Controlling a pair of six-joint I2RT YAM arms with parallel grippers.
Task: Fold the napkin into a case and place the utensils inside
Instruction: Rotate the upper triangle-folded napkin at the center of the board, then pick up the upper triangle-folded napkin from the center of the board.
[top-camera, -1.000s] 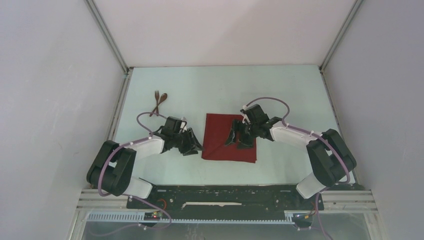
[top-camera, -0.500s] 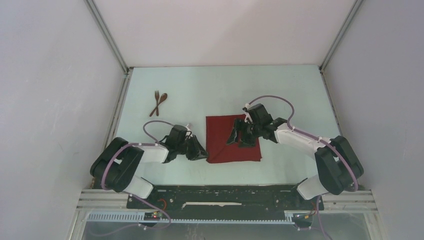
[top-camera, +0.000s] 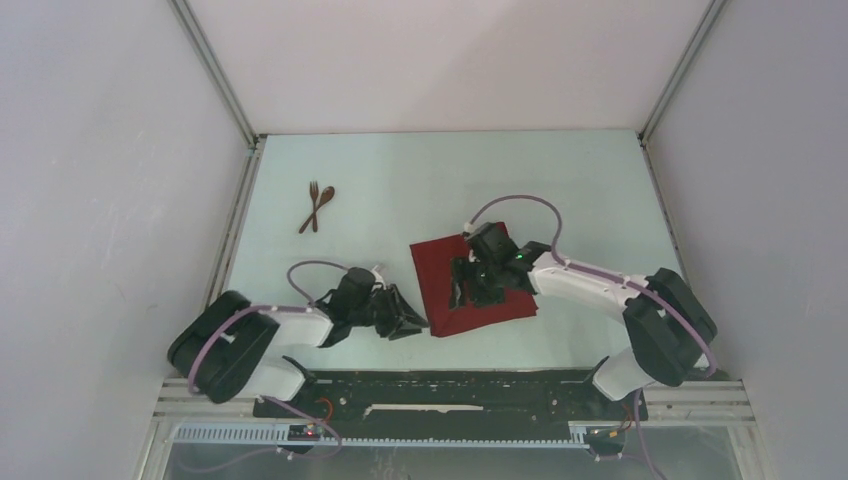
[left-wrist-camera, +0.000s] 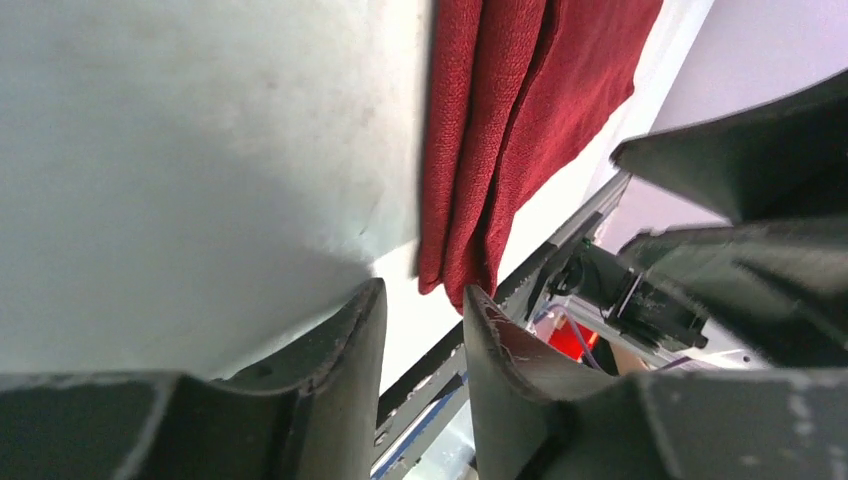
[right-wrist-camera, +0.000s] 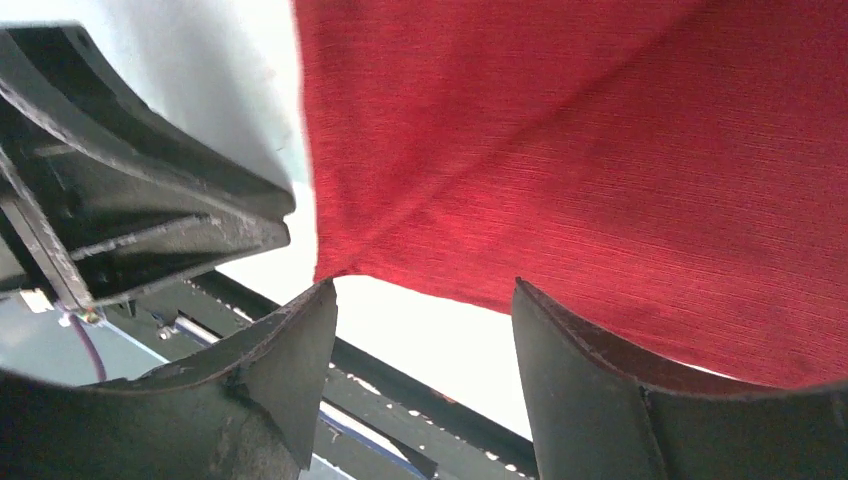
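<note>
The dark red napkin (top-camera: 433, 268) lies folded and skewed on the pale table, its layered edge (left-wrist-camera: 500, 120) showing in the left wrist view. My left gripper (top-camera: 408, 322) sits low at the napkin's near left corner. Its jaws (left-wrist-camera: 425, 300) are narrowly open with nothing between them, and the corner lies just beyond the tips. My right gripper (top-camera: 470, 292) hovers over the napkin's middle. In the right wrist view it (right-wrist-camera: 425, 295) is wide open and empty above the near edge of the napkin (right-wrist-camera: 600, 150). The brown fork and spoon (top-camera: 317, 207) lie crossed at the far left.
The black base rail (top-camera: 450, 385) runs along the table's near edge, close behind both grippers. White enclosure walls and metal posts (top-camera: 215, 75) bound the table. The left gripper's body (right-wrist-camera: 150, 215) shows at the left of the right wrist view.
The napkin has slid toward the near edge and turned askew. My left gripper moved nearer and rightward to its corner, closing then partly reopening. My right gripper shifted slightly nearer over the cloth.
</note>
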